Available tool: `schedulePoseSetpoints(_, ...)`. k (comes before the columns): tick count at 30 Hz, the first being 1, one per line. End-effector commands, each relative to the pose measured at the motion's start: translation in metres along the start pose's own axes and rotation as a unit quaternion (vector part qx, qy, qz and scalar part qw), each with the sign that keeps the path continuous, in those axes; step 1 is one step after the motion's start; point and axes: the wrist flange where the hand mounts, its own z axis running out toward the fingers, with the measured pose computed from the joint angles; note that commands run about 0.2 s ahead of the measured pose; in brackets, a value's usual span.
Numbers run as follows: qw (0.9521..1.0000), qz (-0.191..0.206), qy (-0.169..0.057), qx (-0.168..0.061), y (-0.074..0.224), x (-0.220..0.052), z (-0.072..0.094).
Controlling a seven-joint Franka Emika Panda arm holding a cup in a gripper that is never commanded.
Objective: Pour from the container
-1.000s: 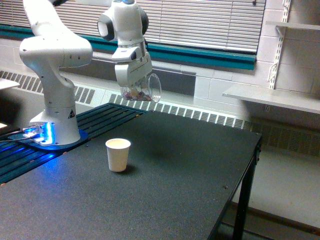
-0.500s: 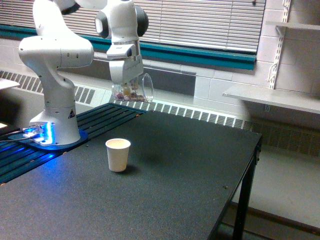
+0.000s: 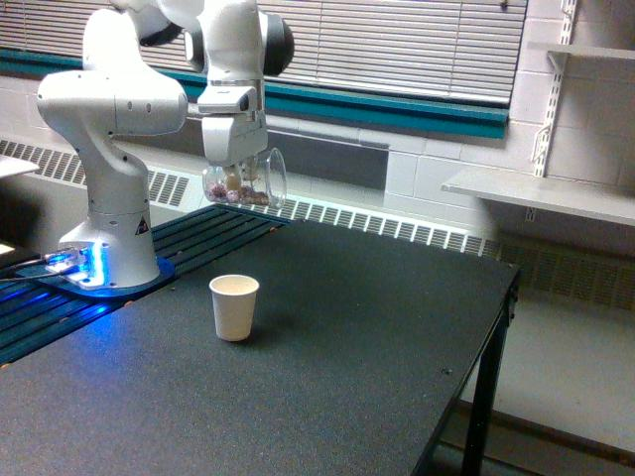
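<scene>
White paper cup (image 3: 234, 306) stands upright on the dark bench (image 3: 327, 367). Above and behind it, the hand (image 3: 233, 171) grips the clear container (image 3: 245, 182), tipped sideways, mouth toward the exterior view's right, brownish-red pieces inside.

Arm (image 3: 119, 109): smooth, glossy white plastic shell, catching window light. Gripper (image 3: 233, 171) is holding a clear plastic cup (image 3: 246, 181), see-through and shiny, with dull brownish-red pieces (image 3: 233, 194) showing through its wall. Paper cup (image 3: 234, 307): matt, off-white, opaque. Table (image 3: 327, 367): dark top looking matt and finely speckled, slightly rough. Blinds (image 3: 397, 45): smooth pale slats. Wall (image 3: 446, 169): painted block, matt.
</scene>
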Motion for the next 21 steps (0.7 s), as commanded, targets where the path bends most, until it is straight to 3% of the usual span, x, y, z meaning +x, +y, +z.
schedulePoseSetpoints(1, 0.9994, -0.025, -0.02, -0.013, 0.025, -0.003, 0.013)
schedulePoseSetpoints(21, 0.9981, -0.011, -0.038, -0.048, 0.064, 0.001, 0.02)
